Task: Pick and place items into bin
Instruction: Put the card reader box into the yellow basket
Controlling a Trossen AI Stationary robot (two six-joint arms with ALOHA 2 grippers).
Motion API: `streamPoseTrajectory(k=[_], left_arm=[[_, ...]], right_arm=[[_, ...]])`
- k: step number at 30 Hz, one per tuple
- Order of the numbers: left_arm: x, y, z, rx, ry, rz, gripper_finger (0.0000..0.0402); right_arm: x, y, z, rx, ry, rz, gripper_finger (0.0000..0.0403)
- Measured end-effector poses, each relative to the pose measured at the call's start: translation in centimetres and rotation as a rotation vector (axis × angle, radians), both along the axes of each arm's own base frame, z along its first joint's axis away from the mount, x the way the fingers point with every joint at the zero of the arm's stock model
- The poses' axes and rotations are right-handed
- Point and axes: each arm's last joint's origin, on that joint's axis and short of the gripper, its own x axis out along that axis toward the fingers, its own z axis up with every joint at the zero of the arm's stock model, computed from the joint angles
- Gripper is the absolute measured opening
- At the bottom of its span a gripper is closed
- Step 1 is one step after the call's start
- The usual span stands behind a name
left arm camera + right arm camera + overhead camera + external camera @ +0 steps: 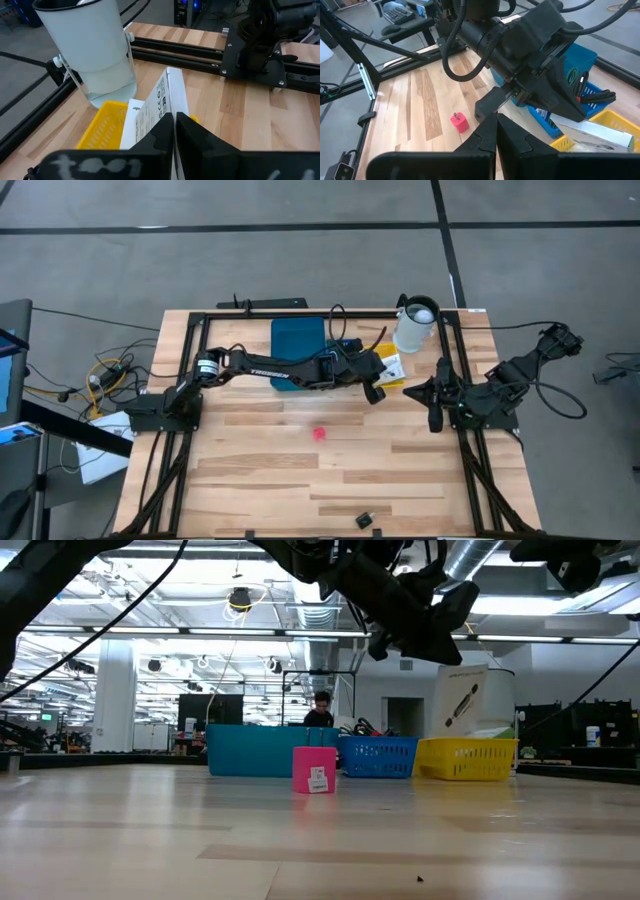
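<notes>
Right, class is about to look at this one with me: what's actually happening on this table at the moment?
The left arm reaches across the table, its left gripper shut and empty above the white printed card lying in a yellow basket beside the white jug. The right gripper waits shut at the table's right edge. A pink-red piece and a small black block lie on the wood, not yet binned. A teal bin sits at the back.

Wood counter point(260, 480) carrying pink-red piece point(319, 434) mid, black block point(364, 521) near front edge, white jug point(415, 324) w/ bins at back.
</notes>
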Motion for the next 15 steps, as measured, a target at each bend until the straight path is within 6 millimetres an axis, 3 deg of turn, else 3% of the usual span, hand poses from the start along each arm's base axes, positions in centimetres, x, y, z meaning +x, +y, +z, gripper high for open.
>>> streamPoseTrajectory(k=[15], left_arm=[[0.08, -0.02, 0.13, -0.007, -0.019, -0.014, 0.0013]], right_arm=[[0.0, 0.0, 0.0, 0.001, 0.0, 0.0, 0.0]])
